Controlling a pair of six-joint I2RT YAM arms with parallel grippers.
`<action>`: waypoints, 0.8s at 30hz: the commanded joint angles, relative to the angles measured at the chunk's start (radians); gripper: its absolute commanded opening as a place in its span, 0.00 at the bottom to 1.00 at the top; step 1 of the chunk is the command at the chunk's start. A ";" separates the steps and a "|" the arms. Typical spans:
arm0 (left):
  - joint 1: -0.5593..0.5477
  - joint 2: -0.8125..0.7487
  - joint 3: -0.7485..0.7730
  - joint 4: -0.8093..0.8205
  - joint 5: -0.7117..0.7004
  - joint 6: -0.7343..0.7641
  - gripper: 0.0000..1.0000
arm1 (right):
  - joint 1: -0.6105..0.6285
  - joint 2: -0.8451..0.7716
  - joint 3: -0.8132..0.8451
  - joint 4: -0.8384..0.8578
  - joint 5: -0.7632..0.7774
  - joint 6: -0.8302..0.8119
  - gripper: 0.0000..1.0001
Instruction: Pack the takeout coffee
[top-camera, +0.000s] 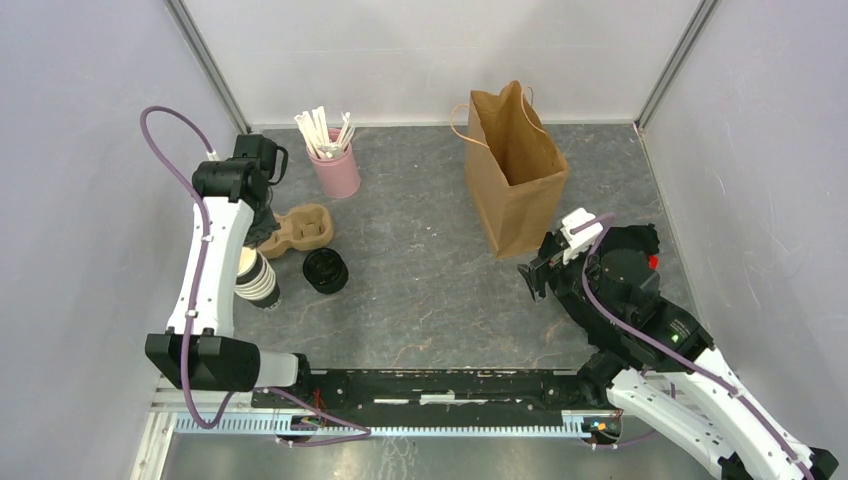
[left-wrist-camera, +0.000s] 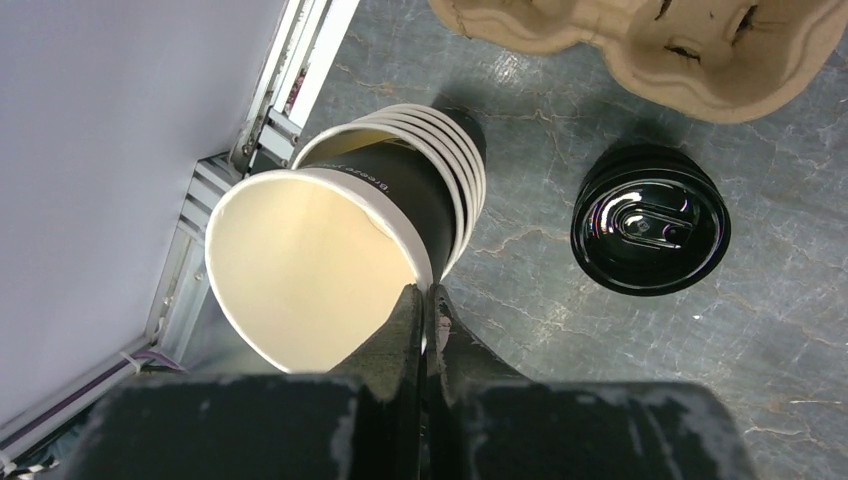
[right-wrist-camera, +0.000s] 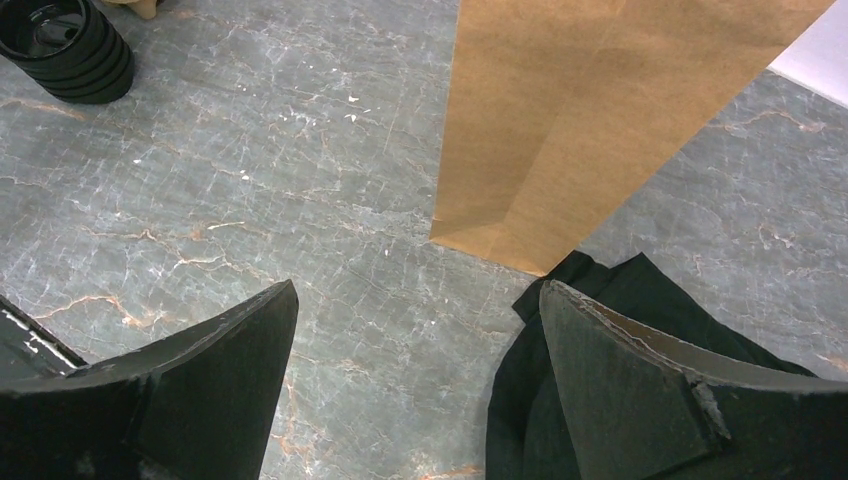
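The left hand (left-wrist-camera: 425, 308) is pinched closed on the cream rim of the outermost cup (left-wrist-camera: 300, 270) of a nested stack (left-wrist-camera: 455, 165), black lids (left-wrist-camera: 650, 220) lying on the tabletop (left-wrist-camera: 780, 350) just to its right, while the right hand (right-wrist-camera: 415, 330) gapes wide and empty, the paper bag (right-wrist-camera: 590, 120) just ahead

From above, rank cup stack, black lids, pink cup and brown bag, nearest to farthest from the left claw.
1. Cup stack, rim pinched by the left gripper.
2. Black lids, just right.
3. Pink cup, at back.
4. Brown bag, far right.
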 joint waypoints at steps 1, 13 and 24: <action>0.004 -0.030 0.047 -0.005 -0.034 -0.090 0.02 | 0.005 0.011 0.017 0.024 0.000 0.005 0.98; 0.004 -0.092 0.069 -0.005 -0.092 -0.106 0.02 | 0.005 0.040 0.021 0.029 -0.001 0.010 0.98; 0.004 -0.198 0.134 -0.004 -0.074 -0.077 0.02 | 0.005 0.077 0.029 0.037 -0.006 0.019 0.98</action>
